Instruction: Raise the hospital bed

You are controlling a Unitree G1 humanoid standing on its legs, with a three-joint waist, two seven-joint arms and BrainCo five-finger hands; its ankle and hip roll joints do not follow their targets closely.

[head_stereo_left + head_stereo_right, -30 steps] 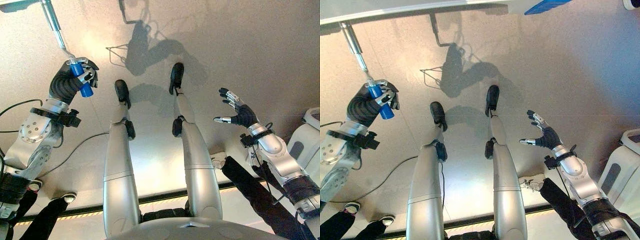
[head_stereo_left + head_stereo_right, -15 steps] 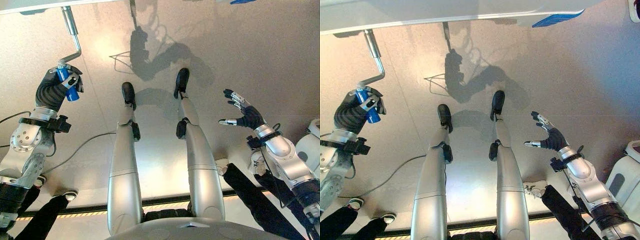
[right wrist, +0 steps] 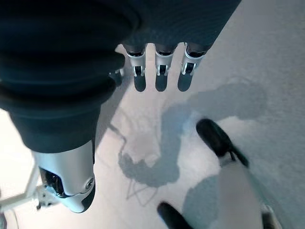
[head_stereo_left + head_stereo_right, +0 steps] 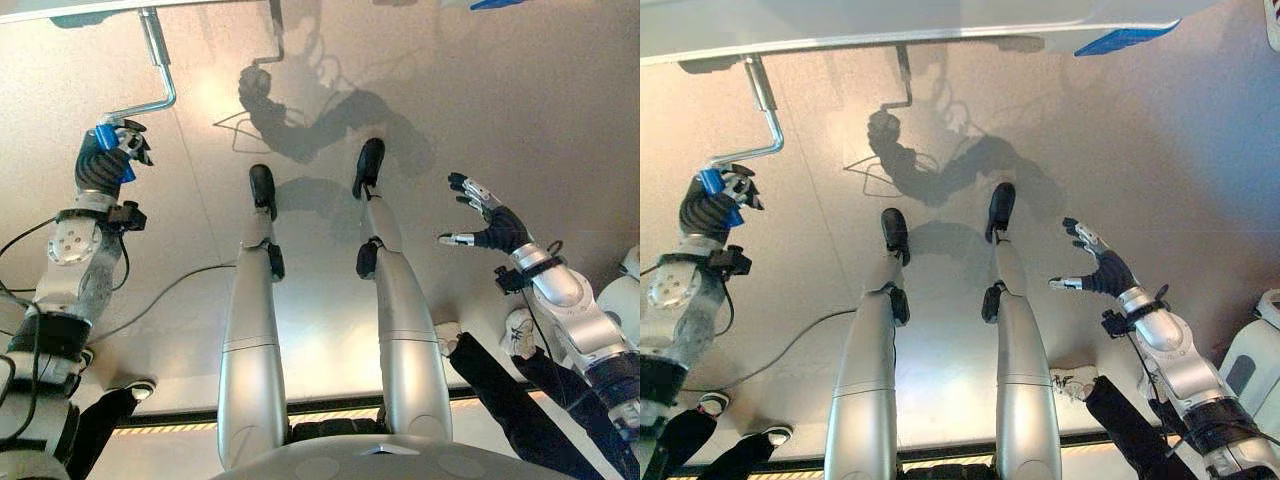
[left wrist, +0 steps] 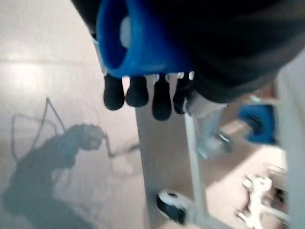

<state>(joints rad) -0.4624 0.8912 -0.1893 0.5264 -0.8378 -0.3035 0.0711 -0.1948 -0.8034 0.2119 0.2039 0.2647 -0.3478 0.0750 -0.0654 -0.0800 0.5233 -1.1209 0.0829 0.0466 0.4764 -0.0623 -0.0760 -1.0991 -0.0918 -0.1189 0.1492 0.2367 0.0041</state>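
- Pale speckled floor (image 4: 420,60) lies below the bed frame (image 4: 940,30).
- Left hand (image 4: 108,152) has fingers curled round the blue crank handle (image 4: 712,188); cranking appears underway.
- Right hand (image 4: 487,222) hangs idle, fingers spread.
- Next move likely calls for another full turn.

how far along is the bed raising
Grasp looks done: the left robot hand is curled round the blue grip of the bent silver metal crank under the bed's pale edge. Cranking is in hand. Right robot hand hangs open. Remaining turns can't be judged.
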